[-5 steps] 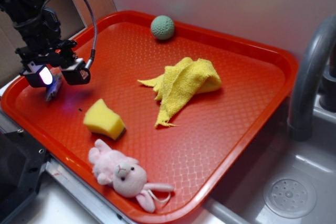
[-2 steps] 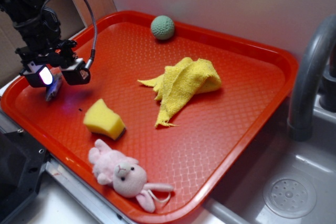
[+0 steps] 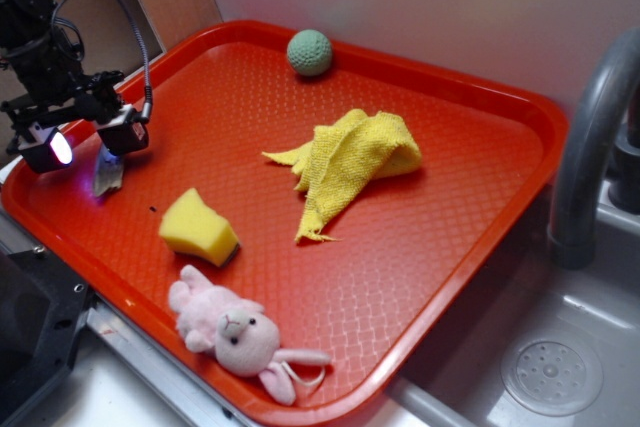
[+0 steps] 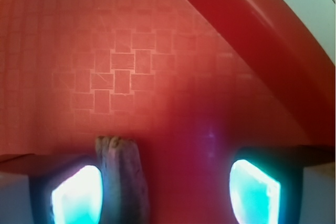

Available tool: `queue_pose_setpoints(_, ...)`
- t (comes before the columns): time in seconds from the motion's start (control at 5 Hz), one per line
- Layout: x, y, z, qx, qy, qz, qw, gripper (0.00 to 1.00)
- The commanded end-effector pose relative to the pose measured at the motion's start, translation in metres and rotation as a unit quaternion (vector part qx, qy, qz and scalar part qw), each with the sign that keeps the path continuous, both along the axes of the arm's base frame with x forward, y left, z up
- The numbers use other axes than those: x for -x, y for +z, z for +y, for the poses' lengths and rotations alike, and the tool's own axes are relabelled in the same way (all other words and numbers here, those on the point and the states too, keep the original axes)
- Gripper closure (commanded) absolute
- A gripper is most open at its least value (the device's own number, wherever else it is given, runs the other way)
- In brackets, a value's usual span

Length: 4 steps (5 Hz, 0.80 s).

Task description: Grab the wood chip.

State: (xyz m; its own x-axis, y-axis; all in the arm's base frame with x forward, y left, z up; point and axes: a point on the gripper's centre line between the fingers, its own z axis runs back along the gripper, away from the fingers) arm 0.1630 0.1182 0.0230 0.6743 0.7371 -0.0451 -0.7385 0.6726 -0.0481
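We have the black two-fingered gripper (image 3: 85, 142) spread wide, gripping nothing; the grey-brown rough wood chip (image 4: 122, 177) lies beside our left finger, near the red tray's (image 3: 480, 247) left rim.

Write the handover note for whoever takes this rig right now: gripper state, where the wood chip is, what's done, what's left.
Gripper: open, wide gap between its lit fingers, at the near-left corner of the red tray.
Wood chip: lying on the tray beside the left finger in the wrist view; whether it is touching is unclear.
Done: gripper is at the chip.
Left: no closed grasp visible. Probably re-centre, close and check the hold.
Yellow sponge sits nearby; avoid it.
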Motion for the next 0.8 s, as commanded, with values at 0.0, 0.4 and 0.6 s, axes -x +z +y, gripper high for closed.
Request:
queue_pose_setpoints(0.0, -0.009, -0.017, 0.007, -0.008, -0.032, 0.012, 0.999, 0.0)
queue_pose_setpoints(0.4, -0.006, -0.025, -0.012, -0.013, -0.096, 0.029, 0.995, 0.0)
queue_pose_setpoints(0.6, 0.004, -0.008, -0.03, -0.008, -0.135, 0.012, 0.991, 0.0)
